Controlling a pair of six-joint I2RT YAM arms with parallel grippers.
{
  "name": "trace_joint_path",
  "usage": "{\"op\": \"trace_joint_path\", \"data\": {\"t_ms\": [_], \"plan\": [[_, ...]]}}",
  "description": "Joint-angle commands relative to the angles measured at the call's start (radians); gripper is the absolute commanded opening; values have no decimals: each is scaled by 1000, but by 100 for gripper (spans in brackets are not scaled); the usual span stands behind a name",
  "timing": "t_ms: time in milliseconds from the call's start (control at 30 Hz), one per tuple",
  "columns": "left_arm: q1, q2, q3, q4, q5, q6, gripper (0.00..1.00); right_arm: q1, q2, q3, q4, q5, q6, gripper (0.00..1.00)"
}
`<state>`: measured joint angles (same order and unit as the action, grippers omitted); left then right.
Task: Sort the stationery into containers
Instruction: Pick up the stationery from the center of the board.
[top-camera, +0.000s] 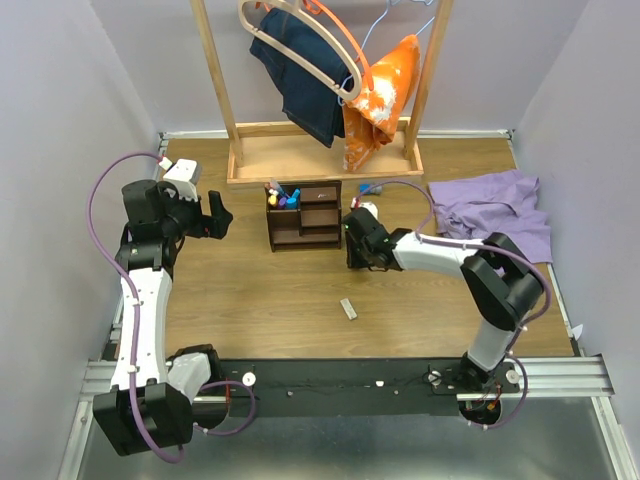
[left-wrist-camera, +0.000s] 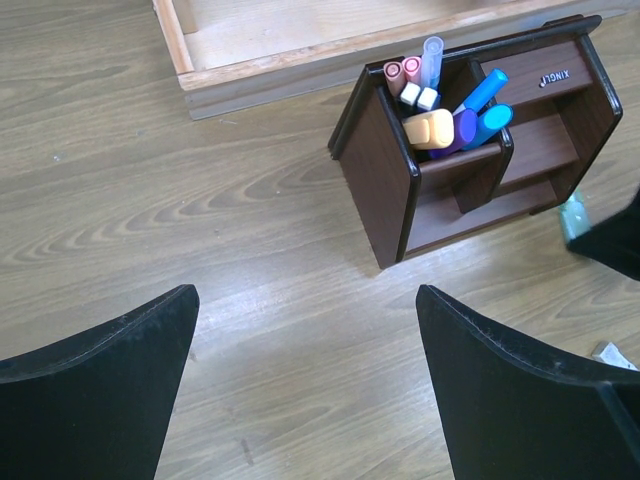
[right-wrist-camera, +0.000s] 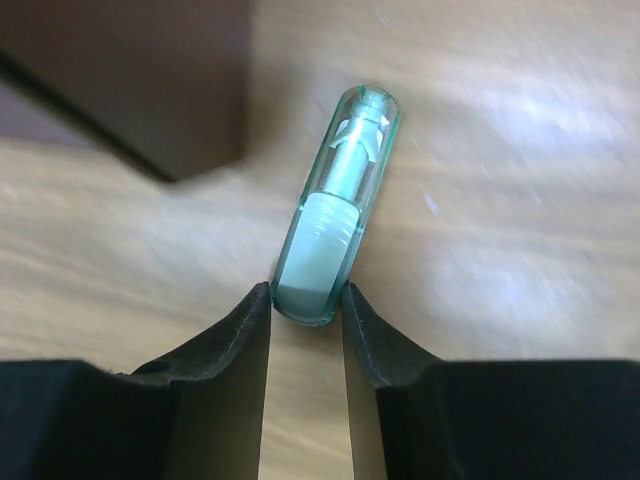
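A stubby green highlighter with a clear cap lies on the wooden table just right of the dark brown organizer. My right gripper is low over it, and both fingertips press the sides of its near end. The organizer's upright slots hold several pens and highlighters. A small beige eraser block lies in front of the organizer. A blue-capped item lies behind my right arm. My left gripper hovers open left of the organizer, holding nothing.
A tall light-wood clothes rack with hanging jeans and an orange garment stands behind the organizer. A purple cloth lies at the right of the table. Grey walls close in the left and right sides.
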<state>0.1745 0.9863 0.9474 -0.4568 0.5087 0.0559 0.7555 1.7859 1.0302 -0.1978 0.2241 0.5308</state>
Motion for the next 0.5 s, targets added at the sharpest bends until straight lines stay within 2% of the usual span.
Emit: {"op": "trace_joint_path", "data": {"t_ms": [0, 133, 367, 467], "plan": [[-7, -21, -9, 0, -4, 12, 99, 2, -107, -76, -137, 15, -31, 25], [-13, -14, -10, 10, 5, 4, 99, 4, -213, -87, -129, -63, -87, 19], [-20, -1, -16, 43, 21, -11, 99, 16, -237, -104, -49, -345, -107, 10], [-20, -3, -16, 38, 22, -14, 99, 48, -235, -85, -17, -379, -106, 10]]}}
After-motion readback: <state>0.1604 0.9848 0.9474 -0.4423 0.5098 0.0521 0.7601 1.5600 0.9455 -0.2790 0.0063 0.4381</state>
